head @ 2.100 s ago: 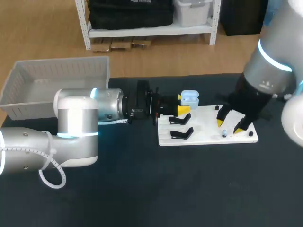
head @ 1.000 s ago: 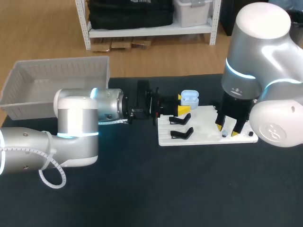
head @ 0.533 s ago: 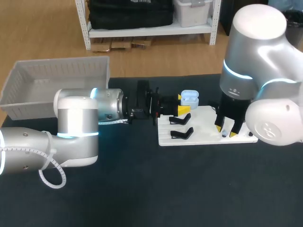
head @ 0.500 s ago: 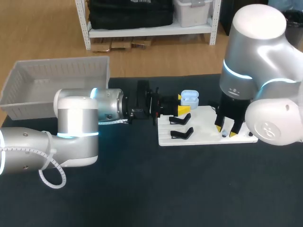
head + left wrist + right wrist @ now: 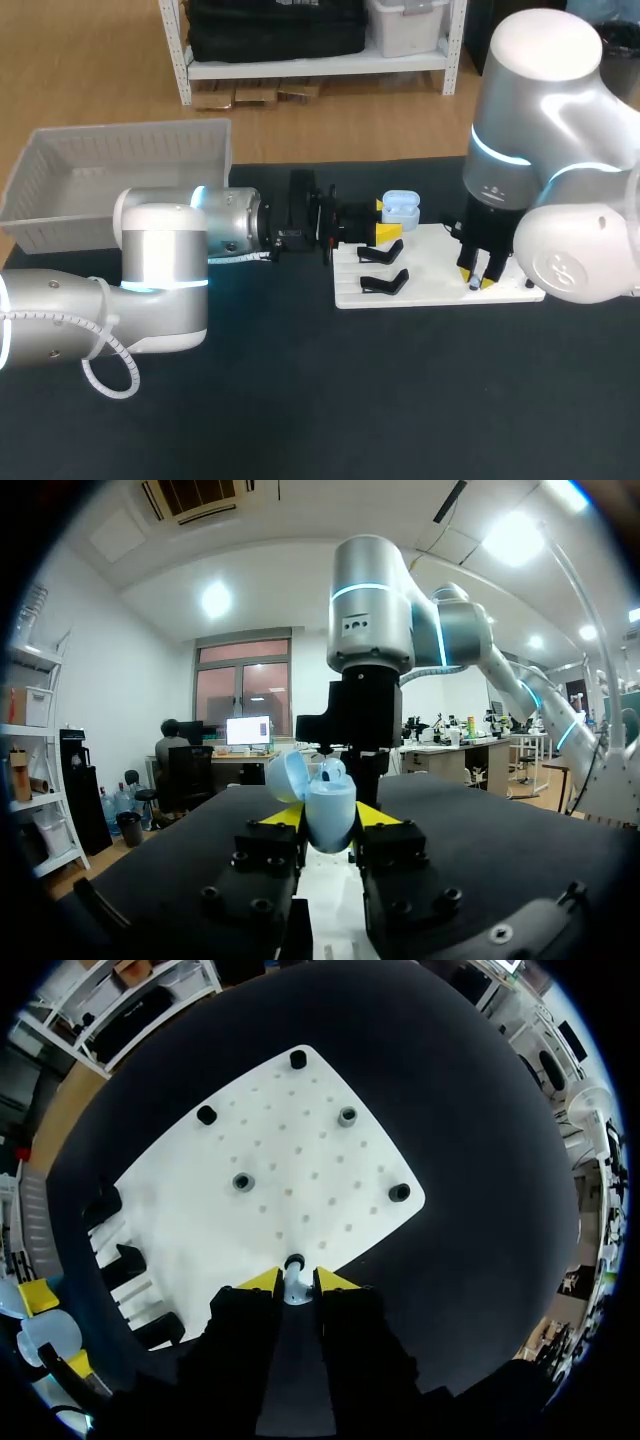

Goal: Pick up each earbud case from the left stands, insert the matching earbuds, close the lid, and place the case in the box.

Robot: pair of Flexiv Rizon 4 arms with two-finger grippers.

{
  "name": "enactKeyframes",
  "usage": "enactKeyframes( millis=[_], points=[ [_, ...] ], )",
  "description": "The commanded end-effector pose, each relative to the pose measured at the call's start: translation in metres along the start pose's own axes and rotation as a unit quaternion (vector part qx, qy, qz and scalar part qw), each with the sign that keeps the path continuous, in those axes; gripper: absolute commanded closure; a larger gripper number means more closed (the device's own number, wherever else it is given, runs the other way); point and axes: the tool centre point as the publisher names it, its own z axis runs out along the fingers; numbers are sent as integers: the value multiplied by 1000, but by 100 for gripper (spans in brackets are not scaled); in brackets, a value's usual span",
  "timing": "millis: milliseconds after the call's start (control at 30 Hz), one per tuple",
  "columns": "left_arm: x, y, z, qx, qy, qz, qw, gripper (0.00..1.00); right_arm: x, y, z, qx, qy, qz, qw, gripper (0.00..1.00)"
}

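Case (image 5: pixel 330 815) upright, lid (image 5: pixel 283 777) open, in left claw (image 5: pixel 386 219).

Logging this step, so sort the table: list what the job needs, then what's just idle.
Job: open pale blue earbud case in left gripper; small white earbud in right gripper; grey plastic box; white pegboard plate.
Idle: empty black stands; black round pegs.
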Motion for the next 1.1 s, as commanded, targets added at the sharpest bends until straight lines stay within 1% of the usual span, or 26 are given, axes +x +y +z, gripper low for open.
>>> enactKeyframes(
  millis=[33, 67, 100, 300, 500, 667, 733, 800, 833, 900, 933, 1000, 1033, 1100],
  points=[
    [1, 0, 0, -1, -2, 2, 1000, 100, 0, -1, 1, 2, 1, 1, 1000, 89],
    [1, 0, 0, -1, -2, 2, 1000, 100, 0, -1, 1, 2, 1, 1, 1000, 96],
    [1, 0, 0, -1, -2, 2, 1000, 100, 0, -1, 1, 2, 1, 1, 1000, 100],
    [1, 0, 0, -1, -2, 2, 1000, 100, 0, -4, -6, 0, 0, 2, 1000, 100],
    [1, 0, 0, -1, -2, 2, 1000, 100, 1, -6, -25, -8, 1, 1, 1000, 100],
    [1, 0, 0, -1, -2, 2, 1000, 100, 2, -10, -49, -19, 7, 0, 1000, 100],
    [1, 0, 0, -1, -2, 2, 1000, 100, 2, -9, -62, -27, 16, -10, 999, 100],
    [1, 0, 0, -1, -2, 2, 1000, 100, 1, -8, -77, -35, 22, -28, 999, 100],
    [1, 0, 0, -1, -2, 2, 1000, 100, 1, -6, -86, -43, 31, -43, 998, 100],
    [1, 0, 0, -1, -2, 2, 1000, 100, 0, -2, -103, -52, 26, -61, 996, 100],
    [1, 0, 0, -1, -2, 2, 1000, 100, 0, 0, -112, -60, 30, -78, 995, 100],
    [1, 0, 0, -1, -2, 2, 1000, 100, 0, 6, -127, -62, 20, -117, 991, 100],
    [1, 0, 0, -1, -2, 2, 1000, 100, 1, 9, -133, -63, 22, -143, 988, 100],
    [1, 0, 0, -1, -2, 2, 1000, 100, 5, 15, -142, -54, 9, -186, 981, 100]
  ],
)
